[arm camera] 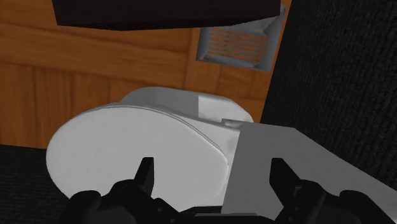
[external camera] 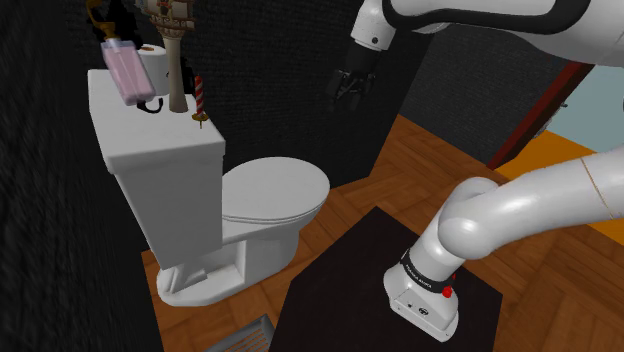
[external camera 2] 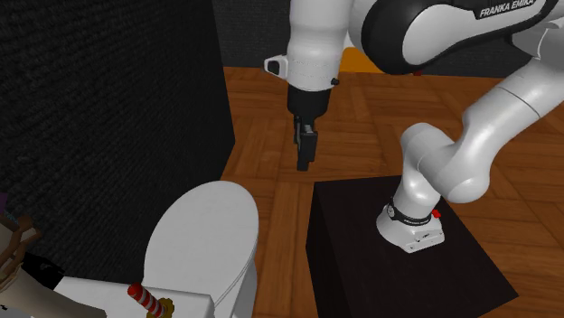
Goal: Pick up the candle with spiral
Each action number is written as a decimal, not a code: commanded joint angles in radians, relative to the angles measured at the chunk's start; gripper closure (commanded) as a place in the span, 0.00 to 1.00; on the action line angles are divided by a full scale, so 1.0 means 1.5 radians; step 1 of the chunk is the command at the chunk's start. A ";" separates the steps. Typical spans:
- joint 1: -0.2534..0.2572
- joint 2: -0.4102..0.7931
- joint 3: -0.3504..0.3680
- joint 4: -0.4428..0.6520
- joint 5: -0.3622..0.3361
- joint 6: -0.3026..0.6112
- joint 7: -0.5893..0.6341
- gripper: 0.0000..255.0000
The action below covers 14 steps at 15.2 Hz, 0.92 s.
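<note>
1. Spiral candle [external camera: 199, 92], striped red and white, stood upright on the toilet's tank lid [external camera: 160, 125]. It was at the edge nearest the bowl, just beside a beige stand [external camera: 178, 60].
2. Gripper [external camera: 350, 92] hung well apart from the candle, toward the shoulder view's right and slightly higher, out past the closed seat lid [external camera: 275, 190]. Its fingers [arm camera: 147, 173] were apart, with nothing between them.
3. Judgement: the approach must run toward the shoulder view's left, then descend along the candle's vertical axis.
4. In the second exterior view the candle's lower end was visible near the bottom edge. Its small holder was visible too.
</note>
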<state>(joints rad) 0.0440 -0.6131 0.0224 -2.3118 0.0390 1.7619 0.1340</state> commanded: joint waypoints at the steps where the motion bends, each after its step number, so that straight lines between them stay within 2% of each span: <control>1: 0.008 0.026 0.019 0.003 0.010 0.036 0.023 0.00; 8: 0.026 0.149 0.079 0.062 0.022 0.143 0.095 0.00; 14: 0.037 0.269 0.126 0.146 0.002 0.214 0.163 0.00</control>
<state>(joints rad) 0.0959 -0.2482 0.1971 -2.1202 0.0503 2.0626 0.3572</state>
